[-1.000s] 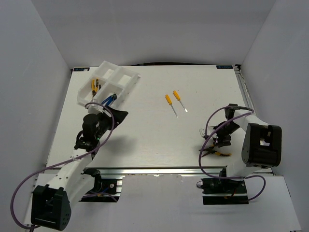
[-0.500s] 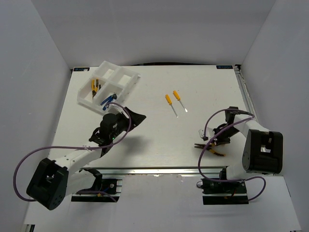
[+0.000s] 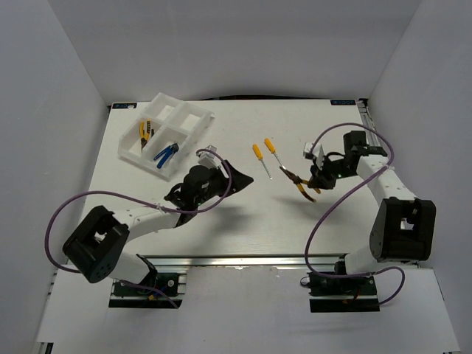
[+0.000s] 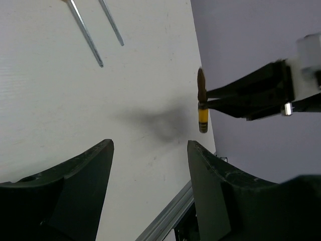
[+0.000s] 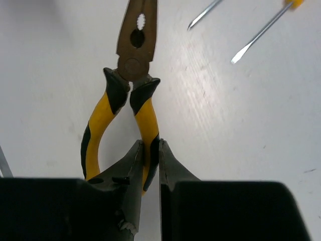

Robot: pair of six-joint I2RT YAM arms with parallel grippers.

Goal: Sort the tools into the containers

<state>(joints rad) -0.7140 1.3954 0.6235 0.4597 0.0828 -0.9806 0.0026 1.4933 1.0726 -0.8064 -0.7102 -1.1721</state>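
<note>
My right gripper (image 3: 317, 177) is shut on one handle of yellow-black pliers (image 3: 300, 186) and holds them above the table, right of centre. In the right wrist view the gripper (image 5: 149, 150) pinches the right handle of the pliers (image 5: 128, 85), nose pointing away. Two orange-handled screwdrivers (image 3: 258, 156) (image 3: 272, 150) lie just left of them. My left gripper (image 3: 240, 179) is open and empty near the table's middle; it (image 4: 150, 170) faces the held pliers (image 4: 201, 108). The white tray (image 3: 193, 118) at the back left holds yellow-black pliers (image 3: 145, 131) and blue pliers (image 3: 165, 152).
The screwdriver shafts show in the left wrist view (image 4: 86, 34) and in the right wrist view (image 5: 261, 34). A metal rail (image 3: 243, 259) runs along the table's near edge. White walls enclose the table on three sides.
My right gripper lifted the yellow-black pliers off the front right of the table and carried them back toward the screwdrivers. My left arm swung from the tray toward the table's middle.
</note>
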